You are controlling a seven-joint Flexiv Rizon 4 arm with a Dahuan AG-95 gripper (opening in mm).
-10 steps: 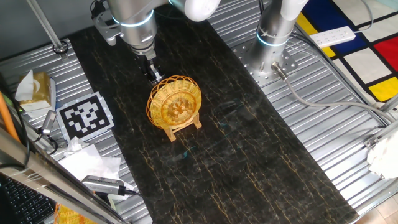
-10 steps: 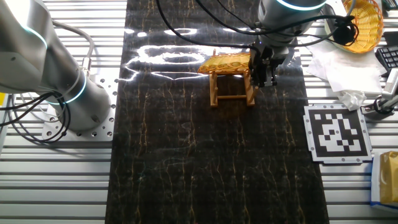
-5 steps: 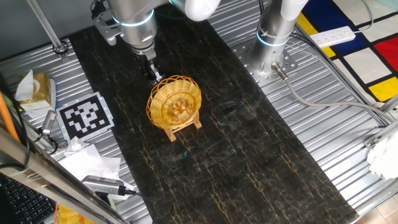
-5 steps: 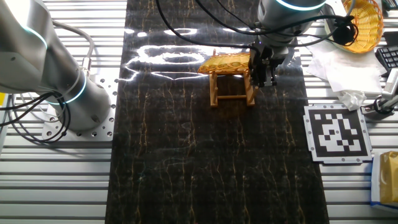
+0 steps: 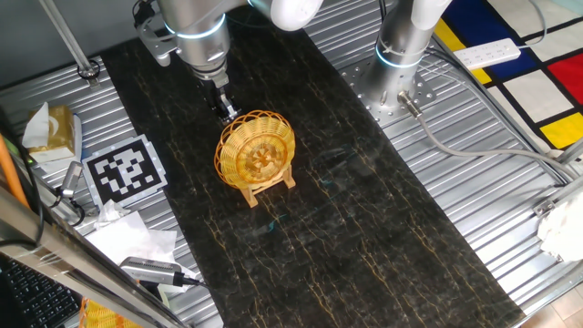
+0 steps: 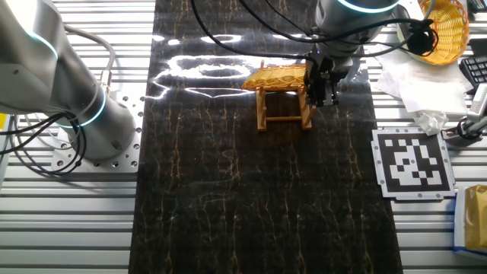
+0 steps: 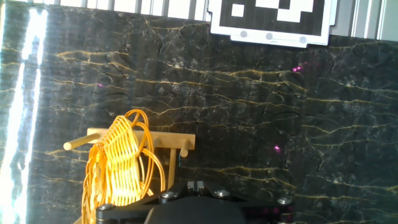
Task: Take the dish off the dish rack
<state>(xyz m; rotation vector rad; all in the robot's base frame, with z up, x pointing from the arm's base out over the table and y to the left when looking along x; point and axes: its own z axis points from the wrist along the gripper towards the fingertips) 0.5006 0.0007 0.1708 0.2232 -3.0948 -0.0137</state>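
The gripper [image 6: 321,97] is hanging at the top edge of the round golden-yellow woven wicker dish [image 5: 257,151], fingers pointing down; whether they are spread or pinching the looped rim, I cannot tell. The dish is standing on edge in the small light-wood pegged dish rack [image 6: 283,109], so the lift-off is not yet done. In the hand view, the dish [image 7: 121,168] is sitting just left of the fingers, and the rack's pegs [image 7: 181,151] are directly ahead of them.
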